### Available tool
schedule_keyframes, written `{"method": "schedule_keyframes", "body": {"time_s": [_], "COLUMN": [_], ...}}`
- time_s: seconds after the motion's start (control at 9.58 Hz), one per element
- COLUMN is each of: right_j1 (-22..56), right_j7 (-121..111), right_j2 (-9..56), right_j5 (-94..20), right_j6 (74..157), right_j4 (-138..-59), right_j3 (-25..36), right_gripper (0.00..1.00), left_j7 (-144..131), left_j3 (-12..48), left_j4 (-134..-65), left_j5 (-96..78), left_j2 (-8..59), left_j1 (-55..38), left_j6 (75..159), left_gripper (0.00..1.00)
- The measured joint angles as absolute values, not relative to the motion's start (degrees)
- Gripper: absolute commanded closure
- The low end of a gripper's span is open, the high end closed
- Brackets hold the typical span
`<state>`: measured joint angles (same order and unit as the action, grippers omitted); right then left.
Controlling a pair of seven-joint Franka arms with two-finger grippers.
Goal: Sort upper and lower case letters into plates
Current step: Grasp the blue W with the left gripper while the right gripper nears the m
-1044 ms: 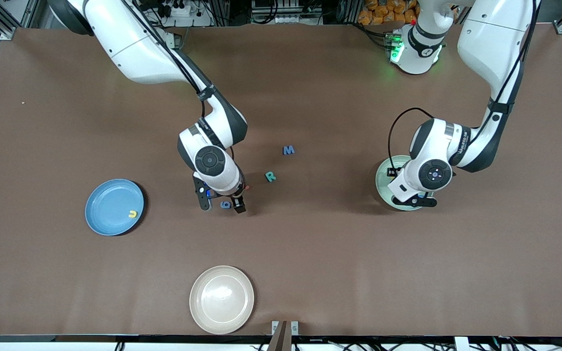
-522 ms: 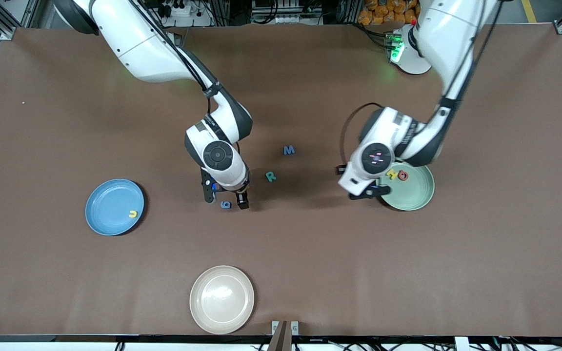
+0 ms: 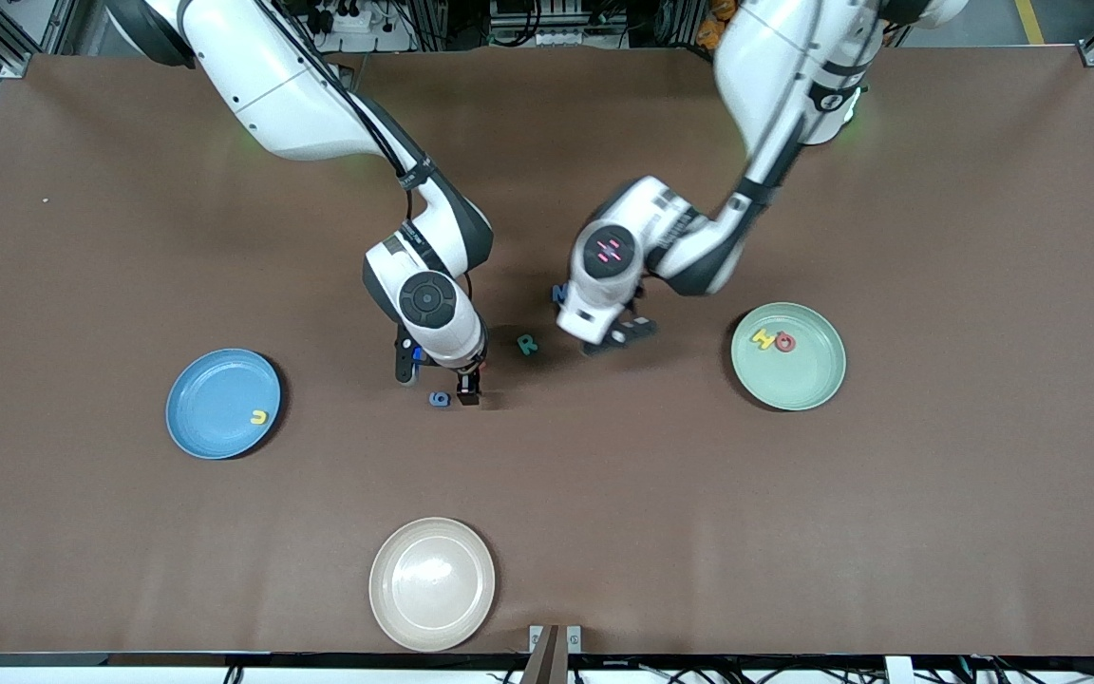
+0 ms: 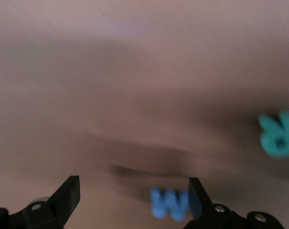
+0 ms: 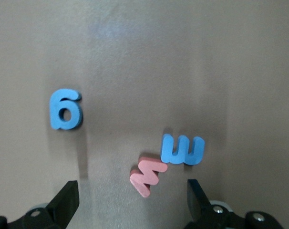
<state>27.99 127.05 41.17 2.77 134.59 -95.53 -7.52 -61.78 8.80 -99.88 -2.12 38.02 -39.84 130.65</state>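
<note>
The right gripper (image 3: 441,380), jaws wide and empty, hangs low over a blue "g" (image 5: 65,110), a red "m" (image 5: 147,175) and a blue "m" (image 5: 182,149) near the table's middle. The left gripper (image 3: 618,334), also spread and empty, is over a blue "W" (image 4: 169,203) beside a teal "R" (image 3: 527,344). A yellow "H" (image 3: 762,336) and a red "Q" (image 3: 784,342) lie in the mint plate (image 3: 808,385), and a yellow "u" (image 3: 258,416) lies in the blue plate (image 3: 210,399).

Three round plates are counted on the surface (image 3: 936,522): one blue plate (image 3: 210,380) at nine o'clock, one mint green plate (image 3: 799,380) at three o'clock and one cream plate (image 3: 431,583) at six o'clock. Eight foam letters are counted. Two are yellow, the yellow u (image 3: 258,417) and the yellow H (image 3: 762,337). Two are red, the red Q (image 3: 784,343) and the red m (image 5: 147,175). Three are blue, the blue g (image 3: 439,399), the blue m (image 5: 182,149) and the blue W (image 4: 169,202). One is teal, the teal R (image 3: 527,345).
</note>
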Motion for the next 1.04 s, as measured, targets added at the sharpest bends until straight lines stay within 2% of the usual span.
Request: {"method": "schedule_keyframes", "body": {"time_s": [0.31, 0.52, 0.63, 0.73, 0.84, 1.04], "right_j1": [27.91, 27.94, 28.00, 28.04, 28.08, 28.32], "right_j7": [128.87, 129.50, 129.73, 129.83, 129.89, 129.99], "right_j2": [41.22, 41.22, 41.22, 41.22, 41.22, 41.22], "right_j5": [2.77, 2.76, 2.76, 2.77, 2.76, 2.77], "right_j6": [136.87, 137.19, 137.27, 137.32, 137.42, 137.75], "right_j4": [-97.60, -97.72, -97.75, -97.80, -97.96, -98.11], "right_j3": [-6.99, -6.96, -6.98, -7.00, -7.00, -7.01], "right_gripper": [0.00, 0.00, 0.00, 0.00, 0.00, 0.00], "left_j7": [-62.57, -62.63, -63.42, -64.53, -64.78, -64.72], "left_j3": [8.56, 8.38, 8.38, 8.38, 8.38, 8.57], "left_j4": [-103.08, -103.45, -103.45, -103.45, -103.43, -103.29], "left_j5": [-1.95, -1.94, -1.94, -1.92, -1.72, 1.97], "left_j2": [39.10, 39.09, 39.09, 39.09, 39.03, 38.83], "left_j1": [-43.02, -43.04, -43.19, -43.44, -43.62, -43.83], "left_j6": [136.71, 137.80, 137.88, 137.98, 138.22, 138.48], "left_gripper": [0.00, 0.00, 0.08, 0.25, 0.30, 0.33]}}
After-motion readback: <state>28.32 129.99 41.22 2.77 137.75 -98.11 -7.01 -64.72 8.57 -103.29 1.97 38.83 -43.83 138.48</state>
